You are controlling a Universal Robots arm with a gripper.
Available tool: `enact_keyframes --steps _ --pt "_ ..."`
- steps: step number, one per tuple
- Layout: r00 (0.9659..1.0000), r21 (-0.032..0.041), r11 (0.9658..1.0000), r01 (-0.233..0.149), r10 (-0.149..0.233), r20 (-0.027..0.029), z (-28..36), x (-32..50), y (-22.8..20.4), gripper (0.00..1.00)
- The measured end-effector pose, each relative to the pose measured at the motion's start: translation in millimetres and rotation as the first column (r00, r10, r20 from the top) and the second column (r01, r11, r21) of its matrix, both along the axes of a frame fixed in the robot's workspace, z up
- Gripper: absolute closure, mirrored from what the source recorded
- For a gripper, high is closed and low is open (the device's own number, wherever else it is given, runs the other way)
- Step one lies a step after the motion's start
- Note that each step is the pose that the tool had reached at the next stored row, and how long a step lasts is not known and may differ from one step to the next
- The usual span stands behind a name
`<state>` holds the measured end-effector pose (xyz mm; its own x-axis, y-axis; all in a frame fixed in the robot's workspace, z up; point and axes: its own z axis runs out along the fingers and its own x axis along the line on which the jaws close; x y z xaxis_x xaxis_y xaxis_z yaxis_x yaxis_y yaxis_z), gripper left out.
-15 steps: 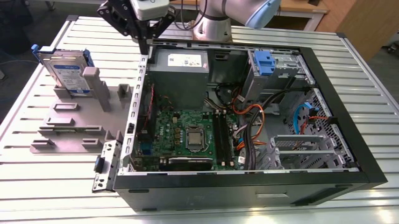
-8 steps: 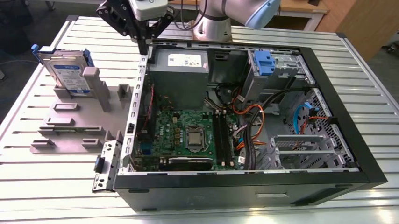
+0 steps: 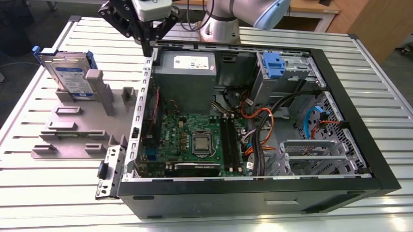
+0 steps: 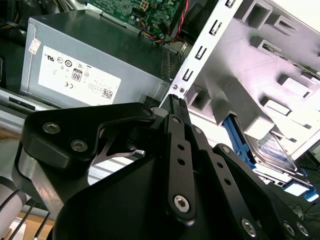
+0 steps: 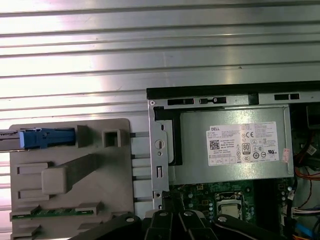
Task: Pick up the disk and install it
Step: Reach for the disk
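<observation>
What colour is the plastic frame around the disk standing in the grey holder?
Blue. It frames the disk, and shows best in the exterior view.

1. Gripper point(image 4: 176, 100): black, in foregrnd. Fingers point(image 4: 176, 135) pressed together w/ nothing btwn them, tips just by the slotted metal case edge point(image 4: 209, 41).
2. Grey power supply point(image 4: 95, 60) w/ white label sits inside the case, beside that edge.
3. Disk point(image 4: 274, 150) w/ blue rail stands in the grey holder block point(image 4: 260, 65), apart from gripper.
</observation>
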<state>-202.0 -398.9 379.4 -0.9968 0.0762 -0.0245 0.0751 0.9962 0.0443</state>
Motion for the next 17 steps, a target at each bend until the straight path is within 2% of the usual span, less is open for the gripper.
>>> enact_keyframes --steps 17 --pt "1.0 0.0 1.0 0.0 0.0 0.0 -0.6 -4.3 0.0 0.89"
